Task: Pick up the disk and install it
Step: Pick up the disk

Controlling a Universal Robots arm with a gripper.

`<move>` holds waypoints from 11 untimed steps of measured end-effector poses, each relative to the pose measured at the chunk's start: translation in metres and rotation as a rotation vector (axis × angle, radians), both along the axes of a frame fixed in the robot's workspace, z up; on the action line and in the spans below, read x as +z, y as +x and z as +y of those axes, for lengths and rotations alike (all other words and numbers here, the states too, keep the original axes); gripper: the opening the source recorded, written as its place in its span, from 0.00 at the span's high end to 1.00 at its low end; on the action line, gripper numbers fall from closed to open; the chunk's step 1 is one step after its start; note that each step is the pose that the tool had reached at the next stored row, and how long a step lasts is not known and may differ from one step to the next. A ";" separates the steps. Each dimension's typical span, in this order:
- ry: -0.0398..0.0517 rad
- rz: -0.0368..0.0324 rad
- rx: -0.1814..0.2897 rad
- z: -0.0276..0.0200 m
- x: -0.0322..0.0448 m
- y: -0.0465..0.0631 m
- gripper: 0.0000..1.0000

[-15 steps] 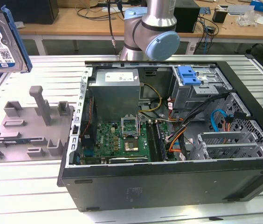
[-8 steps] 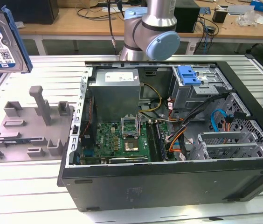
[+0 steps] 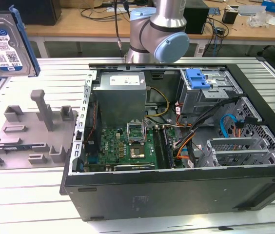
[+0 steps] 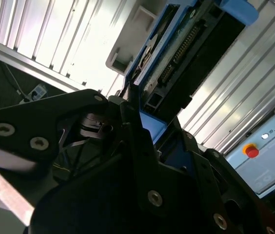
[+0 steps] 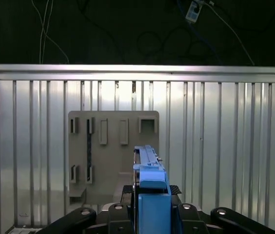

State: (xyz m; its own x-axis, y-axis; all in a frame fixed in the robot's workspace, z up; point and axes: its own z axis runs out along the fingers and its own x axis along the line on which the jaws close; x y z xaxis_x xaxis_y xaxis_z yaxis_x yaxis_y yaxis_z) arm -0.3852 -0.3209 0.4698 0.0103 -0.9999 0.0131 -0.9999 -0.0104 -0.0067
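The pincer (image 5: 151,197) is closed on the disk (image 5: 150,168). In the first wrist view its black fingers (image 5: 126,194) press from both sides on the blue frame, with no free gap between them and the plastic. In the second wrist view the pincer (image 4: 145,124) grips one end of the disk (image 4: 176,53), and the rest of the drive reaches out beyond the fingertips with its connector side visible. In the exterior view the disk (image 3: 6,46) hangs in the air, upright, with the white-and-blue label towards the camera. It touches nothing other than the pincer. Directly below the pincer lies the grey fixture (image 5: 113,146) with its upright posts, apart from the disk. The fixture rests on the ribbed metal tabletop (image 5: 225,146). Farther from the pincer, beside the fixture (image 3: 30,131), an open computer case (image 3: 176,195) lies on the tabletop (image 3: 25,195). A blue plastic part (image 3: 198,78) sits on its metal drive cage (image 3: 210,95). Behind the case stands the arm (image 3: 159,29).
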 end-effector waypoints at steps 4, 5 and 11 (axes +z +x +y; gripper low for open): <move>0.0000 0.0003 0.000 -0.0042 0.0068 0.010 0.63; 0.0000 0.0005 0.000 -0.0051 0.0080 0.011 0.63; 0.0000 0.0009 0.000 -0.0119 0.0112 0.023 0.63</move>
